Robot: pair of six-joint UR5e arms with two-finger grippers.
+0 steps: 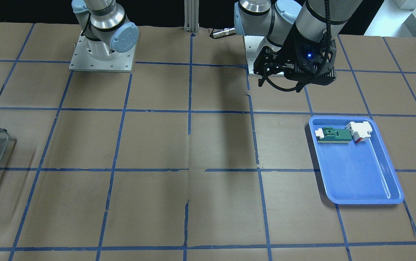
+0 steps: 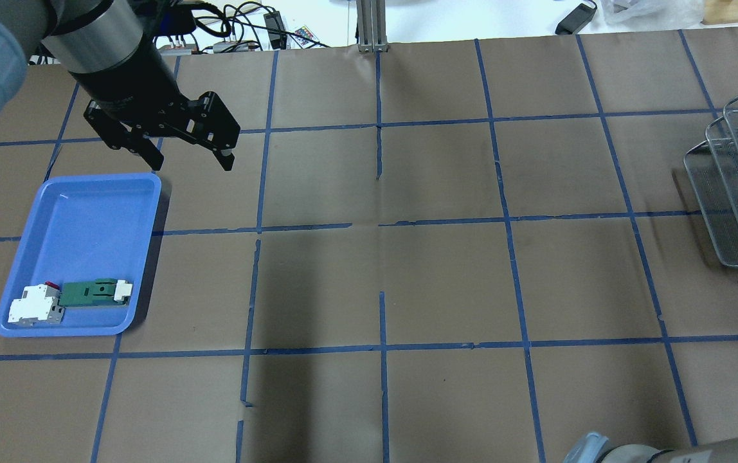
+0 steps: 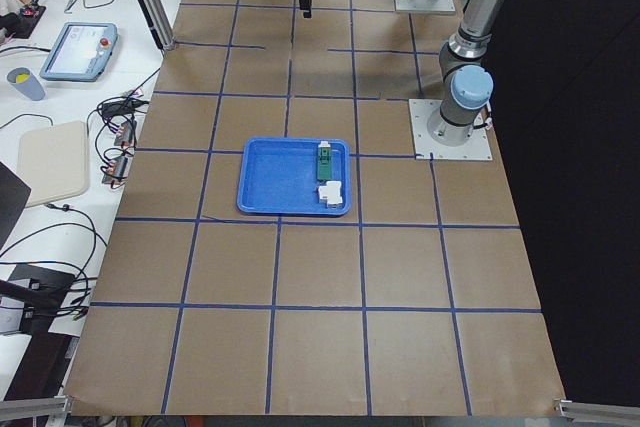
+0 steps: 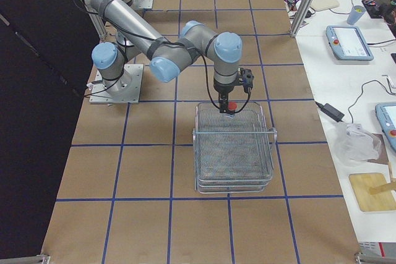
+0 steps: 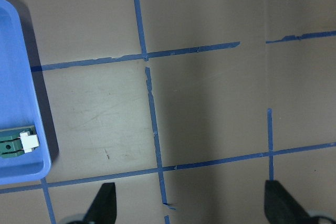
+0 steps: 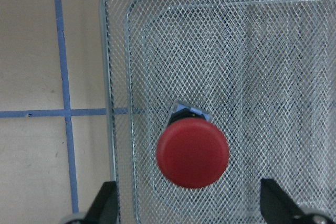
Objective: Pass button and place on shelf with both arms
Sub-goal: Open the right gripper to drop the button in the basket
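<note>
The red button (image 6: pixel 192 153) lies in the top basket of the wire-mesh shelf (image 6: pixel 262 51), red head up, near the basket's rim. My right gripper (image 6: pixel 189 208) hangs just above it, open, with its fingers wide on either side and not touching it. The exterior right view shows the same: the right gripper (image 4: pixel 228 98) is over the button (image 4: pixel 230 109) at the far end of the shelf (image 4: pixel 234 146). My left gripper (image 2: pixel 192 157) is open and empty, above the table by the far corner of the blue tray (image 2: pixel 86 212); the left wrist view (image 5: pixel 191 208) shows bare table beneath it.
The blue tray holds a green-and-white flat block (image 2: pixel 96 292) and a white-and-red blocky part (image 2: pixel 35 303) at its near end. The shelf (image 2: pixel 735 186) stands at the table's right edge. Blue tape lines grid the brown table.
</note>
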